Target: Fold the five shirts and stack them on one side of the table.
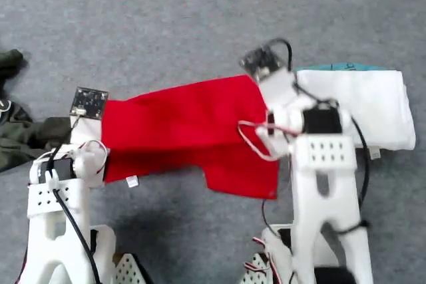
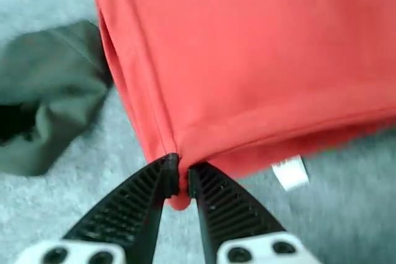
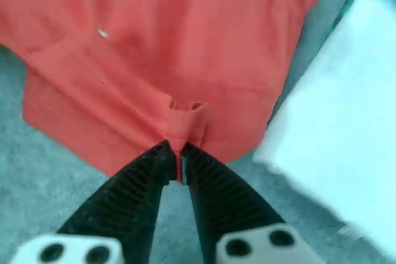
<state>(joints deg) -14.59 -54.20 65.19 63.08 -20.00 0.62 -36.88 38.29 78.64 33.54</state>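
The red shirt (image 1: 186,131) lies stretched across the middle of the bench (image 1: 200,31), between a folded white shirt (image 1: 366,108) near the right edge and a dark green shirt (image 1: 26,138) at the left edge; my left hand (image 2: 179,174) is pinched tight on its hem corner, my right hand (image 3: 178,156) clamped on a small pleat at the other end. It's light, limp cloth that I expect to sag and slip, so seams and corners are my best holds. Its small white tag (image 2: 289,173) is unreadable.
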